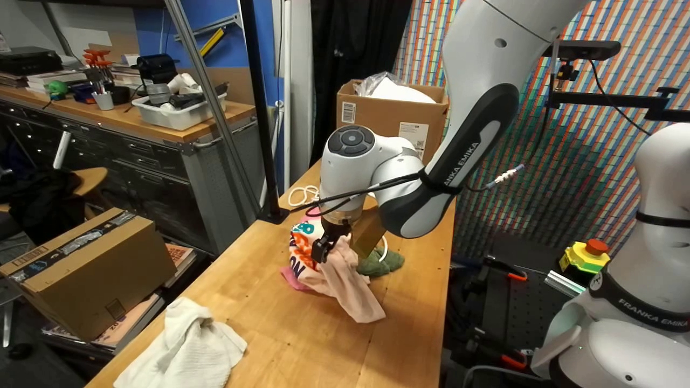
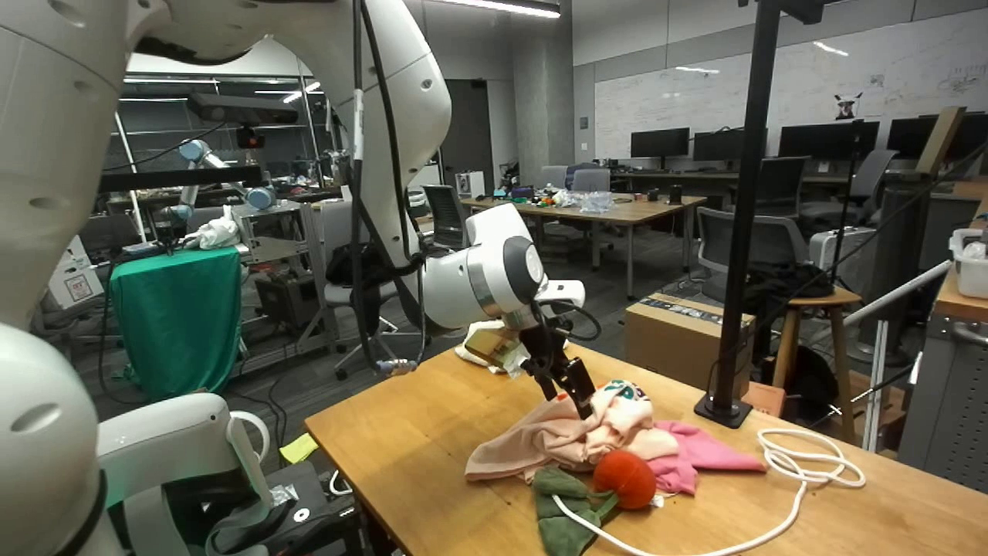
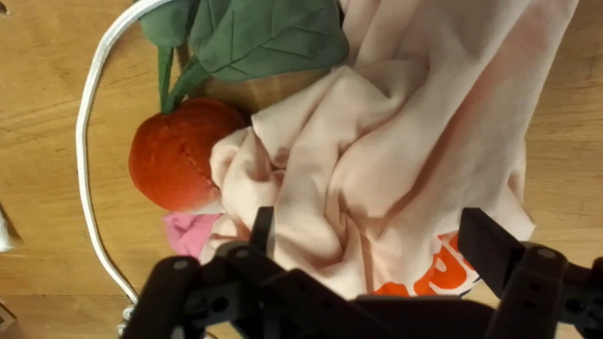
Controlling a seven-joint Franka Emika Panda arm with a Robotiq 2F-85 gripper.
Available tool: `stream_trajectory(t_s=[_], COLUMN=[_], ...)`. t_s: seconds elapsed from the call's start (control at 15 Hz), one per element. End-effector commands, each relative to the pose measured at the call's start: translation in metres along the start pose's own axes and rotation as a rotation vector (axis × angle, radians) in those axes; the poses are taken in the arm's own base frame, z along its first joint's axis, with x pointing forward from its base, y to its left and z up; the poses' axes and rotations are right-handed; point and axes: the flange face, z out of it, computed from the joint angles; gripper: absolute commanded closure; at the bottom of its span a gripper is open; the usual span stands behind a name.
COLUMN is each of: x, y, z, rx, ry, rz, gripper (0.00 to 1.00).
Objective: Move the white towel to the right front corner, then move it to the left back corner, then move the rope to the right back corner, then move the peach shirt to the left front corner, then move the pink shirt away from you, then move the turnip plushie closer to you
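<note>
The peach shirt (image 3: 386, 155) lies directly below the gripper (image 3: 367, 226), crumpled on the wooden table (image 1: 280, 345) with part of an orange print exposed. This garment is expected to handle as light, limp and not fragile, and to drape freely when lifted. The recommended grip point is the raised folds at mid-heap: deep enough to retain the thin fabric, shallow enough to leave the layer beneath.

The gripper's fingers stand wide apart, with nothing clamped; the folds lie in line with the gap. Contact between fingertips and cloth cannot be confirmed, since tips and folds overlap in both exterior views.

The turnip plushie (image 3: 174, 160) sits against the shirt's edge. The pink shirt (image 2: 687, 455) protrudes from under the heap and may drag along with it. The rope (image 3: 81, 155) curves beside the plushie and crosses its leaves. The white towel (image 1: 188, 345) lies well apart, near a table edge.
</note>
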Motion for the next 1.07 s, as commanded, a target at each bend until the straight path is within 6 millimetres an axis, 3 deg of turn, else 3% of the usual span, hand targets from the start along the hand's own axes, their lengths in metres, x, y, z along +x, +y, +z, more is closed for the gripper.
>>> stream_trajectory(t_s=[0.0, 0.73, 0.8, 1.0], x=[0.012, 0.042, 0.043, 0.045], y=[-0.01, -0.001, -0.001, 0.002], z=[0.001, 0.028, 0.031, 0.034], rx=[-0.011, -0.07, -0.074, -0.089], ry=[0.058, 0.063, 0.062, 0.047], rz=[0.002, 0.023, 0.024, 0.021], gripper=[0.0, 0.0, 0.2, 0.41])
